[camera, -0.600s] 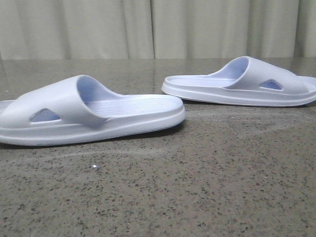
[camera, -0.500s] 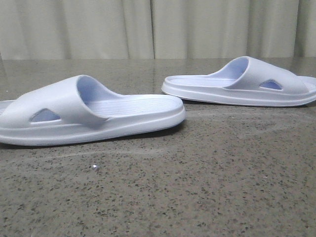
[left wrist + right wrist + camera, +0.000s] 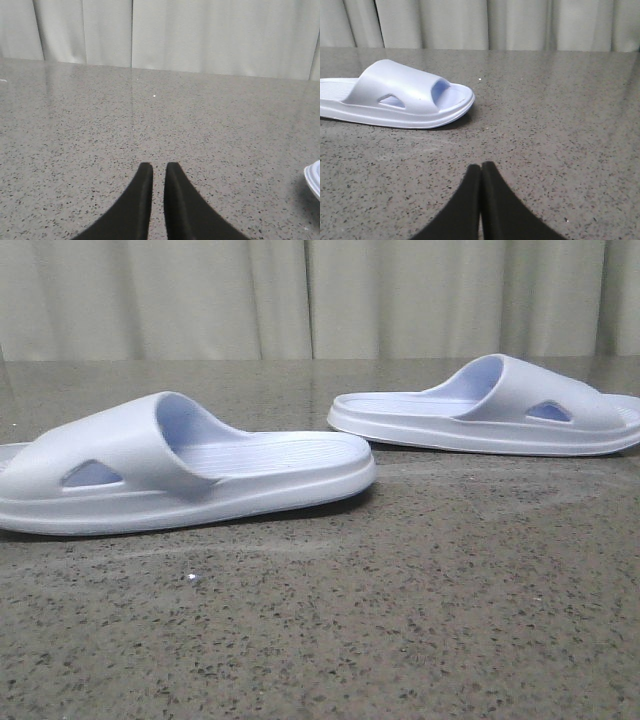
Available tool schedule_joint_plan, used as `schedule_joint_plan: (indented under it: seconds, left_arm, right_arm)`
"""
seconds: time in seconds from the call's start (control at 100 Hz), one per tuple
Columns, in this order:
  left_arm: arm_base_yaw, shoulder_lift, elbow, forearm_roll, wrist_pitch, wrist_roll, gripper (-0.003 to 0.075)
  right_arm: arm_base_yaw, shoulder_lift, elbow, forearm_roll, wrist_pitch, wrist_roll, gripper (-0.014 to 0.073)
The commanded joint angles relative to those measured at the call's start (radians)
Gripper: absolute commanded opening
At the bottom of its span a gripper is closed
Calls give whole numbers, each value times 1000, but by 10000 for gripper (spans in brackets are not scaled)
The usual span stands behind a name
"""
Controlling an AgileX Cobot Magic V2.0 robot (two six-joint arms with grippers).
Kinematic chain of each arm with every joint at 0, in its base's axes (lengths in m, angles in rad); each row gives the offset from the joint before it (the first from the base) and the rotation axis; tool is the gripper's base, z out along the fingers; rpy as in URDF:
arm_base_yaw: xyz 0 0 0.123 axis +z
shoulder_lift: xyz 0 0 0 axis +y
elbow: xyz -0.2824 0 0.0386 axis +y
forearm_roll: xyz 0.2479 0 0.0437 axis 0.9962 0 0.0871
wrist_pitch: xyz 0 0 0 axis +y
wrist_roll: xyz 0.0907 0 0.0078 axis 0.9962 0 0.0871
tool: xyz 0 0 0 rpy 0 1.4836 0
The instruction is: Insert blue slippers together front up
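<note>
Front view, near slipper point(image 3: 185, 468): lying sole-down on the table point(image 3: 400, 620) at the left, strap toward the left edge, heel end pointing to the centre; toe cut off by the frame.
Front view, far slipper point(image 3: 490, 408): sole-down farther back on the right, strap toward the right, heel end pointing left; well apart from the near one, not touching.
Front view, reason for layout: heels facing each other across a gap, probably so that each arm can take the slipper on its own side; neither yet stood up or nested, so the task judged not begun.
Front view, arms: none in sight.
Left wrist view, left end effector point(image 3: 154, 169): fingers drawn nearly together with a thin slit between, nothing held; low over bare table.
Left wrist view, slipper: only a pale sliver of an edge point(image 3: 313, 180) at the frame border, off to one side of the fingers; which of the pair cannot be told from this view alone.
Left wrist view, reason for pose: looks like a waiting pose, not aimed at the slipper.
Right wrist view, right end effector point(image 3: 481, 167): fingers pressed together, tips meeting, empty.
Right wrist view, slipper point(image 3: 395, 97): flat on the table ahead and to one side, open toe end facing the centre of the view, apart from the fingers.
Right wrist view, next need: opening the fingers and turning toward the strap before any grasp, as a guess.
</note>
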Motion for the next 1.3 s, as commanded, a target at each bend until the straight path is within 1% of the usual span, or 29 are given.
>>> schedule_joint_plan:
  seconds: [0.0,0.37,0.49,0.59,0.76,0.92,0.99,1.04,1.11,1.14,1.19,1.29]
  left_arm:
    - [-8,-30,9,-2,-82,-6,15]
    - [-8,-30,9,-2,-82,-6,15]
    - [-8,-30,9,-2,-93,-6,15]
    - [-8,-30,9,-19,-136,-6,15]
    - [-8,-30,9,-170,-204,-6,16]
    - [-8,-30,9,-275,-205,-6,15]
    - [-8,-30,9,-340,-207,-6,15]
    - [-8,-30,9,-429,-207,-6,15]
    - [-8,-30,9,-581,-207,-6,15]
    - [-8,-30,6,-643,-205,-6,15]
    - [-8,-30,-1,-689,-187,-6,15]
    - [-10,-21,-32,-687,-112,-4,15]
  right_arm:
    - [-7,-21,21,-8,-81,-1,-89]
    - [-7,-21,21,-8,-90,-1,-89]
    - [-7,-21,21,-3,-127,-1,-89]
    - [-7,-21,21,17,-170,-1,-89]
    - [-7,-21,21,68,-221,-1,-89]
    - [-7,-21,21,132,-246,2,-89]
    - [-7,-21,21,253,-246,16,-89]
    - [-7,-21,21,375,-246,16,-89]
    - [-7,-21,21,486,-246,16,-89]
    - [-7,-21,16,509,-246,16,-88]
    - [-7,-21,5,532,-231,16,-86]
    - [-7,3,-34,536,-175,16,-76]
